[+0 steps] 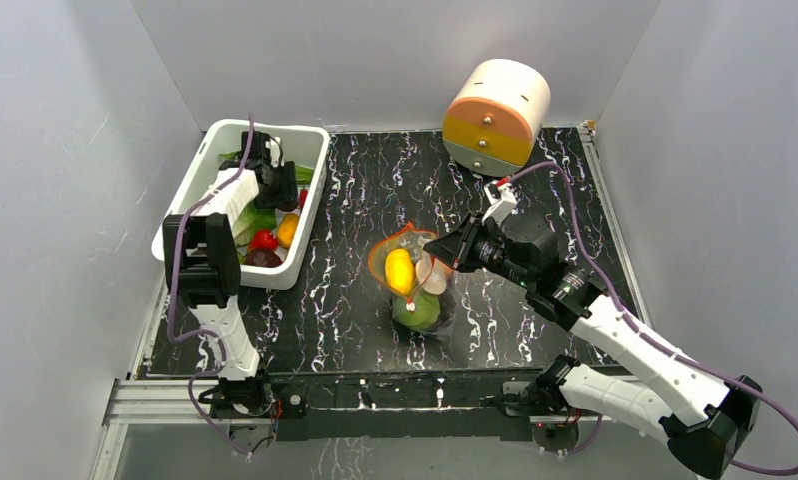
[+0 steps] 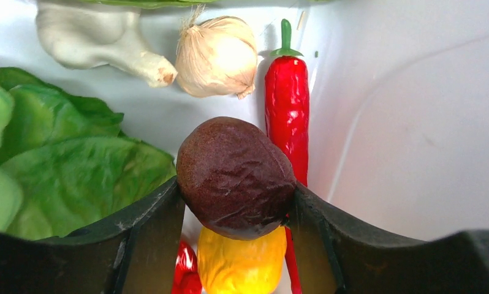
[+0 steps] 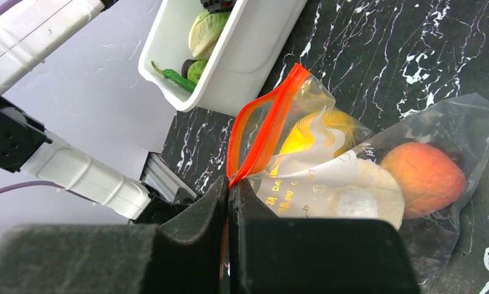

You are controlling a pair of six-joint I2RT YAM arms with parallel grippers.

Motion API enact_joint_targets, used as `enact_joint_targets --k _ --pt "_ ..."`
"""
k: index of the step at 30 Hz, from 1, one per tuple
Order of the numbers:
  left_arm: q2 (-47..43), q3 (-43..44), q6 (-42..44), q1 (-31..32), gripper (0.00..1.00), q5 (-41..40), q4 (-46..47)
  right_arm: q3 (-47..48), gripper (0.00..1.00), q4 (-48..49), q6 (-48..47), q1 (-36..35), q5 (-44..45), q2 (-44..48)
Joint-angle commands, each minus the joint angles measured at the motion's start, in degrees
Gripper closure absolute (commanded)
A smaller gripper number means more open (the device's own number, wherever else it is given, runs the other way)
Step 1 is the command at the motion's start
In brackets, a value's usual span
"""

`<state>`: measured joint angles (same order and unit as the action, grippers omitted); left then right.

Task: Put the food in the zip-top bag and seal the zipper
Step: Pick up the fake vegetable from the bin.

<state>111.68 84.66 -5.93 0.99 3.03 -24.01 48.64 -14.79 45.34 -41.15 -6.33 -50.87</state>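
1. The left gripper (image 2: 236, 205) was clamped on the dark round fruit (image 2: 235, 174), one finger on each flank, inside the white bin (image 2: 413, 122). A red chilli (image 2: 288, 104), a garlic bulb (image 2: 217, 55) and green leaves (image 2: 76, 165) lay around it.
2. The fruit appeared rigid, light and matt-skinned. A hold across its widest part was judged secure, whereas an off-centre pinch might have let it roll out.
3. The right gripper (image 3: 231, 193) was pinched tight on the zipper (image 3: 263, 135) at one corner of the mouth. It held the zip-top bag (image 3: 469, 116) open at mid-table.
4. The film looked thin, limp and slippery. The strip, seemingly the only stiff part, was judged the best place to grip.
5. The bag held the yellow oval fruit (image 3: 306, 138) and the orange-peach piece (image 3: 423, 177).
6. A white printed panel (image 3: 328, 184) on the bag showed the letters "DA". The remaining print was creased and too small to read.
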Motion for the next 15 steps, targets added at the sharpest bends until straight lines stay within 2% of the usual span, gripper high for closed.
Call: enact_joint_targets --k 1,10,15 --pt "-7.3 2.3 -1.2 0.6 0.63 -0.4 -3.7 2.2 1.00 6.4 1.3 0.0 0.8 1.9" --pt "-16.4 1.8 -3.5 1.4 0.64 -0.6 -6.6 3.3 1.00 4.9 1.5 0.1 1.9 1.7" --pt "-22.1 1.8 -3.2 2.1 0.64 4.1 -8.3 4.6 1.00 3.6 0.8 0.0 5.4 1.1"
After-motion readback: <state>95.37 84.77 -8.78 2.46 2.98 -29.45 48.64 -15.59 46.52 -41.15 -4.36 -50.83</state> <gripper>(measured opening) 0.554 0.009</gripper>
